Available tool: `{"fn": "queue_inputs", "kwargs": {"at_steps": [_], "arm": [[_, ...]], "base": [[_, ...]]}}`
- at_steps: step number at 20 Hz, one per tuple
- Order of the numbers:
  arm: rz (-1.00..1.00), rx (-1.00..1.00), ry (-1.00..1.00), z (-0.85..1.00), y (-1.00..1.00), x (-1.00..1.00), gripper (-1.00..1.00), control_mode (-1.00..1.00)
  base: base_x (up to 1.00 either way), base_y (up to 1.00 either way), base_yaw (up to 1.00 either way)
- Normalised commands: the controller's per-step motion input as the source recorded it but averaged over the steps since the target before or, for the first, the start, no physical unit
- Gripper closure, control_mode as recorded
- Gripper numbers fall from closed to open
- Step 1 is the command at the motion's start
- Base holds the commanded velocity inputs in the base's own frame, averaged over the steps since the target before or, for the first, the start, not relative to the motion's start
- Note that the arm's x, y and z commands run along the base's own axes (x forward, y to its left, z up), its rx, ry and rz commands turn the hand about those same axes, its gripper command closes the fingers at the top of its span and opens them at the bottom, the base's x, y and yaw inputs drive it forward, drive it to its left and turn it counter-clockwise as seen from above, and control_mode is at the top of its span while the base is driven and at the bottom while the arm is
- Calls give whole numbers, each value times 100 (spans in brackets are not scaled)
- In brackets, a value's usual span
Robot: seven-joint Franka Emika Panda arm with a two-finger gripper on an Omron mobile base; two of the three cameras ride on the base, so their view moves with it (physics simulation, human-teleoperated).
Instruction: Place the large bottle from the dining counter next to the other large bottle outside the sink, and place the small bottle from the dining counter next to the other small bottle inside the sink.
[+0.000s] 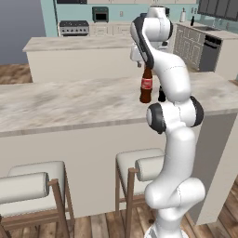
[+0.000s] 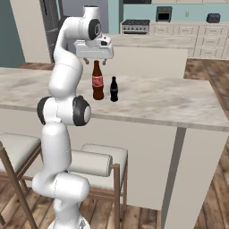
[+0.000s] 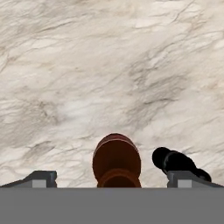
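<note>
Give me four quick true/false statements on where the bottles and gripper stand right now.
1. The large bottle stands upright on the dining counter. True.
2. The gripper is shut on the large bottle's neck. False: it hangs open above the bottle, touching nothing.
3. The small bottle stands beside the large bottle, apart from it. True.
4. The small bottle lies on its side. False: it is upright.

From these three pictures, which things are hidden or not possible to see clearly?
- Small bottle: in the left base view the arm covers its upper part.
- Large bottle: in the hand view its top is hidden by the gripper at the bottom.
- Gripper: the fingertips are too small in the right base view to judge their gap above the large bottle.
</note>
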Motion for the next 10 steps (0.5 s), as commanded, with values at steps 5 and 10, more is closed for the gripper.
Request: {"fn": "queue_inputs", "kwargs": {"at_steps": [5,10], "arm": [[0,0,-1,0,-5,-11,-100,-100],[-1,0,0,0,-9,-24,-100,-100]], "base": [[0,0,0],[0,0,0]]}}
